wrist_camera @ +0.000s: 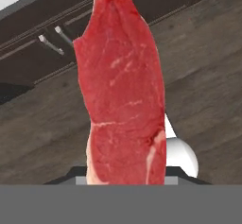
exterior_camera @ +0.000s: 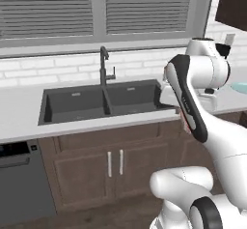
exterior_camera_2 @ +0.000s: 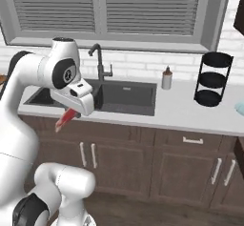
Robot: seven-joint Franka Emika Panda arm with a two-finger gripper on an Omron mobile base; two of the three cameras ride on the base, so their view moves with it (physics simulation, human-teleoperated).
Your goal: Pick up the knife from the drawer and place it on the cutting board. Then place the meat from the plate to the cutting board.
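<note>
The jaws (exterior_camera_2: 71, 113) are clamped on the meat (wrist_camera: 123, 90). In the hand view the red strip with paler streaks stands straight out along the line of the hand, its near end lost at the bottom edge, so the finger tips themselves are covered by it. In the right base view the meat (exterior_camera_2: 64, 118) pokes out from under the hand as a short red tongue, slanting down and to the left, in the air in front of the counter's edge and above the cabinet fronts. In the left base view a thin red sliver (exterior_camera: 184, 121) of it peeks out beside the dark forearm.

Behind the meat in the hand view lie a brown wooden floor (wrist_camera: 208, 76) and dark cabinet doors with 2 metal handles (wrist_camera: 56, 38).

Farther out, the grey counter (exterior_camera_2: 181, 108) carries a dark double sink (exterior_camera: 103, 102) with a black faucet (exterior_camera: 104, 66) at its back. To the right of the sink stands a small bottle (exterior_camera_2: 166, 78), and beyond it a black round rack with 3 tiers (exterior_camera_2: 212, 79). The pale teal plate (exterior_camera: 240, 87) shows at the right edge of the left base view, on the counter, well apart from the held meat. A window with closed blinds (exterior_camera_2: 143, 8) runs above the white brick wall.
</note>
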